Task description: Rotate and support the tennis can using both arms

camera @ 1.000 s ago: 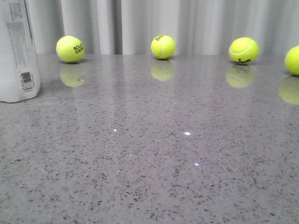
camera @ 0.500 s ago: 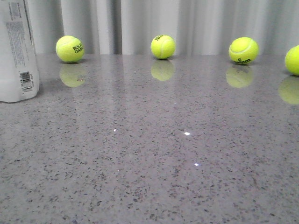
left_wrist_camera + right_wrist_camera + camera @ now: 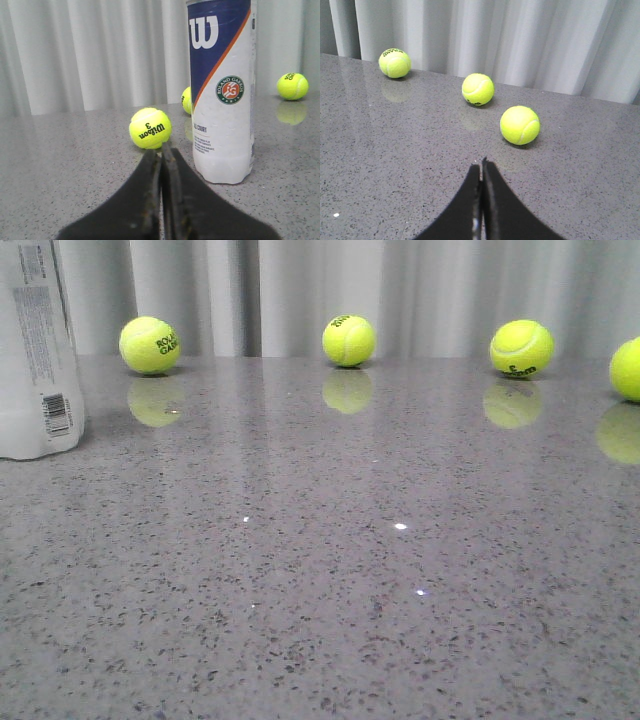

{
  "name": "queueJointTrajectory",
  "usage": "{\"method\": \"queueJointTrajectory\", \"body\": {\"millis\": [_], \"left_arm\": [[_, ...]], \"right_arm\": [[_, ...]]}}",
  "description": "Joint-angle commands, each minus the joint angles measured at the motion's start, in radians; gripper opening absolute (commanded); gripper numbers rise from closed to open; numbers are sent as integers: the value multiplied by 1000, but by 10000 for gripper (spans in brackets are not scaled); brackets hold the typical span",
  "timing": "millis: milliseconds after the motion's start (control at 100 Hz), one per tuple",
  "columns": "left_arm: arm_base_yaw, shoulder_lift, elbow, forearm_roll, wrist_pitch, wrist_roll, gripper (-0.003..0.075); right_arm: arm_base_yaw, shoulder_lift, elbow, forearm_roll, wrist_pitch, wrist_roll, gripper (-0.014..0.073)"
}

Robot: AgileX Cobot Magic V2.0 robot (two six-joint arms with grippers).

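The tennis can (image 3: 35, 350) stands upright at the table's far left edge in the front view, its barcode side showing. In the left wrist view the tennis can (image 3: 222, 90) shows its navy "W" panel, orange stripe and round emblem. My left gripper (image 3: 160, 150) is shut and empty, a short way from the can's base and not touching it. My right gripper (image 3: 481, 164) is shut with nothing in it, over bare table near three tennis balls. Neither arm shows in the front view.
Several yellow-green tennis balls (image 3: 150, 344) lie along the back of the grey speckled table (image 3: 320, 590), before a pale curtain. One ball (image 3: 150, 128) sits just beyond my left fingertips, beside the can. Another ball (image 3: 520, 125) lies ahead of my right gripper.
The front view has shifted very slightly; the can and balls stay where they were.
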Motion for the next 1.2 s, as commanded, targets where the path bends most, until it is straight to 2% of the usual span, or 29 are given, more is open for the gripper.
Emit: {"method": "queueJointTrajectory", "body": {"millis": [0, 220, 330, 620, 920, 1190], "left_arm": [[4, -37, 48, -1, -91, -10, -21], [4, -37, 48, -1, -91, -10, -21], [4, -37, 48, -1, -91, -10, -21], [4, -37, 48, -1, -91, -10, -21], [4, -37, 48, -1, -91, -10, -21], [4, -37, 48, -1, -91, -10, -21]], "right_arm": [[-3, 4, -27, -6, -86, 1, -67], [-3, 4, -24, -7, -87, -1, -67], [-6, 0, -3, -52, -117, -10, -67], [-6, -159, 174, -52, -272, 2, -67], [-6, -421, 345, -52, -303, 140, -67], [-9, -421, 452, -52, -388, 175, -67]]}}
